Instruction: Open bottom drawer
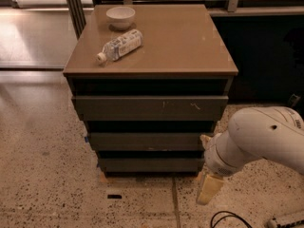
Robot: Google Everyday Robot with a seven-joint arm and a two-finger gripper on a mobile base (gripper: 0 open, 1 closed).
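The bottom drawer (149, 165) is the lowest and narrowest of three dark grey-brown fronts on a low cabinet (151, 56); its front is plain and it sits pushed in. Above it are the middle drawer (147, 140), with a blue bit at its left edge, and the wide top drawer (149, 107), with white scratches. My gripper (208, 190) hangs from the white arm (256, 144) just above the floor, to the right of the bottom drawer's right end and slightly in front of it. It is not touching the drawer.
A white bowl (120, 17) and a plastic bottle (119, 45) lying on its side rest on the cabinet top. The floor is speckled terrazzo (47, 175). A black cable (228, 218) lies on the floor at the lower right. A dark wall stands behind on the right.
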